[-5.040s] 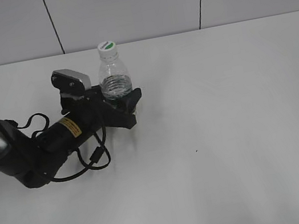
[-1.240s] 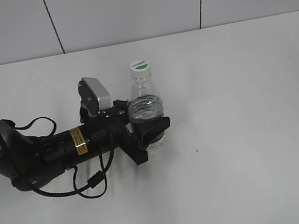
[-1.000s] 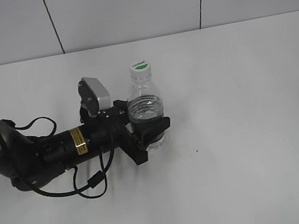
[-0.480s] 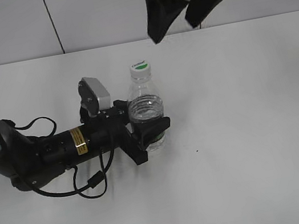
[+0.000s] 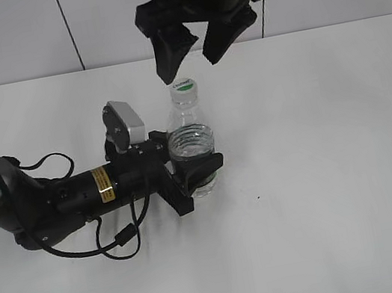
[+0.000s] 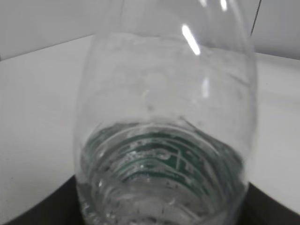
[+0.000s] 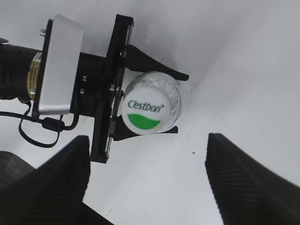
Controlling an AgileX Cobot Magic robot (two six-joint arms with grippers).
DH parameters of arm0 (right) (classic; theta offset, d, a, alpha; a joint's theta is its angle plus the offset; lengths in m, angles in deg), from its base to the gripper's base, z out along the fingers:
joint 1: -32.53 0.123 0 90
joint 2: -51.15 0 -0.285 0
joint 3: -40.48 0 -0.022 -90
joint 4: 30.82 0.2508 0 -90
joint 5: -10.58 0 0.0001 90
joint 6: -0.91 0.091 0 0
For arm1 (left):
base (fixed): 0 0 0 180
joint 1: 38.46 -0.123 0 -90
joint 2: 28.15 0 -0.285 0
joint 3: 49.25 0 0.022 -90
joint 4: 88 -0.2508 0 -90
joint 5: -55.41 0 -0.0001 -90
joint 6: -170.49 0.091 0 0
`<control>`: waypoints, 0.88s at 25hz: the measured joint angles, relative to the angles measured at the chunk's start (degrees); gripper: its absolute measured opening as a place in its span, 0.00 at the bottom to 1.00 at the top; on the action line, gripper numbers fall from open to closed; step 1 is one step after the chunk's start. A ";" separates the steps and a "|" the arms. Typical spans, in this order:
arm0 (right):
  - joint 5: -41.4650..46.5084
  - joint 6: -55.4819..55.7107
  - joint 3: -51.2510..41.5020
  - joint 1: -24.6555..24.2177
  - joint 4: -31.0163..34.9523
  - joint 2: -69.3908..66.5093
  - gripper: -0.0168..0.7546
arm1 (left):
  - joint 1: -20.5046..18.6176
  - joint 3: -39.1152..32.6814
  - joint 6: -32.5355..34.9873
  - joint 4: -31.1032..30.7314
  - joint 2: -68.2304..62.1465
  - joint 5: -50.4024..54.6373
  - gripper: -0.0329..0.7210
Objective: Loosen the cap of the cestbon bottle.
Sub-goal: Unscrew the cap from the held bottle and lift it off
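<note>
Black and spread wide, the right gripper point(image 5: 190, 55) hangs just above the cap point(image 5: 183, 85), which sits below and slightly left of the gap between its fingers, so a straight descent could land one finger on the cap's rim and tip things. Below it, the left gripper point(image 5: 194, 171) is clamped on the cestbon bottle point(image 5: 191, 143), upright on the table point(image 5: 322, 170). White cap reads "Cestbon" above a green patch.

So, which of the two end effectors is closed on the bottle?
The left end effector, low beside the table, clamps the Cestbon bottle around its body. The right end effector hangs open above the cap, touching nothing.
</note>
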 joint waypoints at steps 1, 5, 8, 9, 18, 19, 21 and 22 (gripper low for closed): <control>0.00 0.00 0.43 0.04 0.06 -0.54 0.78 | 0.00 0.00 0.00 -0.05 0.00 0.00 0.58; 0.00 -0.12 1.01 0.12 -0.06 -2.57 0.78 | 0.00 0.00 0.00 -0.05 0.00 0.00 0.58; 0.03 -0.24 1.12 0.18 -0.91 -3.80 0.78 | 0.00 0.00 0.00 -0.05 0.00 -0.05 0.58; 0.03 -0.37 1.12 0.18 -1.02 -4.15 0.78 | 0.00 0.00 0.00 -0.05 0.00 -0.05 0.58; 0.03 -1.59 1.18 0.23 -1.02 -5.18 0.78 | 0.00 0.00 0.00 -0.05 0.00 -0.05 0.58; 0.03 -1.60 1.23 0.23 -1.02 -5.41 0.78 | 0.00 0.00 0.00 -0.05 0.00 -0.05 0.58; 0.03 -1.72 1.23 0.23 -1.02 -5.84 0.78 | 0.00 0.00 0.00 -0.05 0.00 -0.05 0.58; 0.03 -1.79 1.23 0.23 -1.02 -6.08 0.78 | 0.00 0.00 0.00 -0.05 0.00 -0.05 0.58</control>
